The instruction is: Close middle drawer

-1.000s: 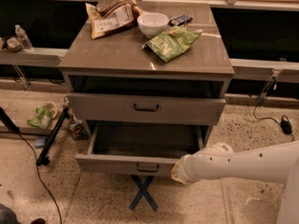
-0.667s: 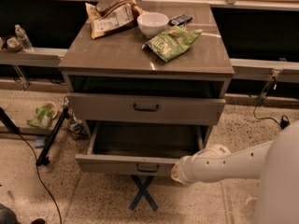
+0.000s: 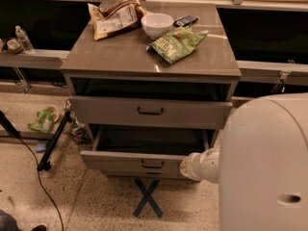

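Since a second ago, your robot's white arm casing [image 3: 264, 162] has swung close to the lens and now fills the lower right, while the wide, shallow grey-taupe middle drawer [image 3: 130, 161] with its small dark bar handle has slid partway into the cabinet, still open. You have the gripper [image 3: 186, 166] at the right end of that drawer's front panel, seemingly touching it; whether it is spread or pressed together you cannot tell. Above, the taller-fronted grey top drawer [image 3: 110, 110] stands slightly out. On the grey cabinet top [image 3: 115, 57] lie a green snack bag [image 3: 178, 43], a white bowl [image 3: 157, 24] and a brown snack bag [image 3: 115, 18]. A blue tape cross [image 3: 147, 198] marks the floor below.
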Controlling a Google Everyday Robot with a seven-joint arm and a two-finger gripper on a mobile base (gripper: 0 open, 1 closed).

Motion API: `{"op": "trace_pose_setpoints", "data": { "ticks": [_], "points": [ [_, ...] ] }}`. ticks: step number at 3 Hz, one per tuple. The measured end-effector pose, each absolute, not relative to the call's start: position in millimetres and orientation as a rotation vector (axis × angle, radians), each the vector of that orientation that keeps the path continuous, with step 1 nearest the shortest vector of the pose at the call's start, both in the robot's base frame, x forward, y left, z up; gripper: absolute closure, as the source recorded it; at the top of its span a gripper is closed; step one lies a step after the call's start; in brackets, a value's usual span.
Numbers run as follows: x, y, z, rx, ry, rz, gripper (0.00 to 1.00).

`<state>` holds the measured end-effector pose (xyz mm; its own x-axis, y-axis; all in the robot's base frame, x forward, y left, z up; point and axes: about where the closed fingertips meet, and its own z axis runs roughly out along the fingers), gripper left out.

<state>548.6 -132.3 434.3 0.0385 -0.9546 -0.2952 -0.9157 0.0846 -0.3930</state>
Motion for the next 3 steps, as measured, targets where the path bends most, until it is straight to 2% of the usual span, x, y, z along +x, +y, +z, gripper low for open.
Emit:
{"op": "trace_pose_setpoints", "data": {
  "ticks": [3],
  "points": [
    [595.7,-113.2,389.9,-1.748,1.795,-0.306,1.00]
  ]
}}
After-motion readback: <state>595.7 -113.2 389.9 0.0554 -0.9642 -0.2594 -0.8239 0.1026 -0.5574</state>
